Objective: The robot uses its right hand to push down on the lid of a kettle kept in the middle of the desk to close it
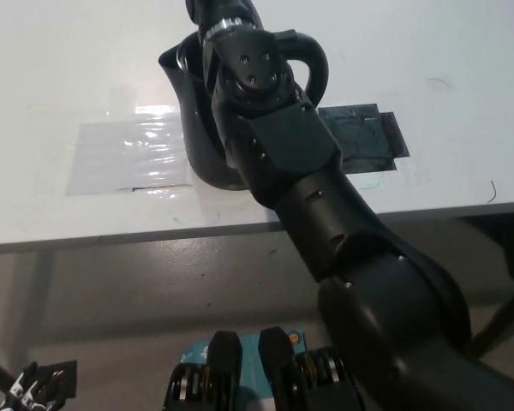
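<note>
Right arm (283, 163) over black kettle (197, 128) near surface (51, 77) front edge; hand state unknown (out of frame). Lid hidden; next likely downward press.

A: Count?
B: One kettle (197, 128), black, on one desk (463, 128).
A: Tape?
B: One clear sheet (124, 154), one dark patch (364, 137).
A: Arms?
B: One black arm (325, 231); one white hand (26, 396), just its edge at the lower left.
</note>
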Robot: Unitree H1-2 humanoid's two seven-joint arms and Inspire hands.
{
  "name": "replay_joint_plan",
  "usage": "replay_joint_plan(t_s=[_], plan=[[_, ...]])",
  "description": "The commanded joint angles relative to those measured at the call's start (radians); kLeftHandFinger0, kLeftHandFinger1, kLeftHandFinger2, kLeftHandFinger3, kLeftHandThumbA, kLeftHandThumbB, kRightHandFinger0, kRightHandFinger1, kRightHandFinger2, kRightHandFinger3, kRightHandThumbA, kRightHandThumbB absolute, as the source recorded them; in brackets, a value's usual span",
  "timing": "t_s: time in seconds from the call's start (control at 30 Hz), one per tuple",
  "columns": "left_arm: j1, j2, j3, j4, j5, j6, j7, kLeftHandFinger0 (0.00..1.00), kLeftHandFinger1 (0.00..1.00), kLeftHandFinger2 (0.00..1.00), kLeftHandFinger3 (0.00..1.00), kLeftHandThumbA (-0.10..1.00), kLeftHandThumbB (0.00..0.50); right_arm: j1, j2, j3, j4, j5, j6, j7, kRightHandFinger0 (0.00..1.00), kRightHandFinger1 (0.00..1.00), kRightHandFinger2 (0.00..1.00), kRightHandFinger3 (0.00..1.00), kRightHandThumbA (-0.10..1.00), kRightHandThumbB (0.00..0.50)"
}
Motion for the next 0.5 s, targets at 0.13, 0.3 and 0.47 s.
replay_joint_plan(t_s=[0.13, 0.3, 0.47], plan=[[0.017, 0.011, -0.002, -0.022, -0.013, -0.014, -0.019, 1.00, 1.00, 1.00, 1.00, 0.28, 0.260, -0.106, -0.015, -0.002, -0.066, 0.018, 0.007, 0.004, 1.00, 1.00, 1.00, 1.00, 0.51, 0.144], [0.017, 0.011, 0.001, -0.022, -0.020, -0.015, -0.020, 1.00, 1.00, 1.00, 1.00, 0.28, 0.273, -0.115, -0.044, -0.006, -0.060, 0.017, 0.016, 0.004, 1.00, 1.00, 1.00, 1.00, 0.49, 0.126], [0.019, 0.010, 0.003, -0.026, -0.018, -0.015, -0.016, 1.00, 1.00, 1.00, 1.00, 0.27, 0.277, -0.088, -0.085, -0.003, -0.054, 0.013, 0.007, 0.014, 1.00, 1.00, 1.00, 1.00, 0.50, 0.120]])
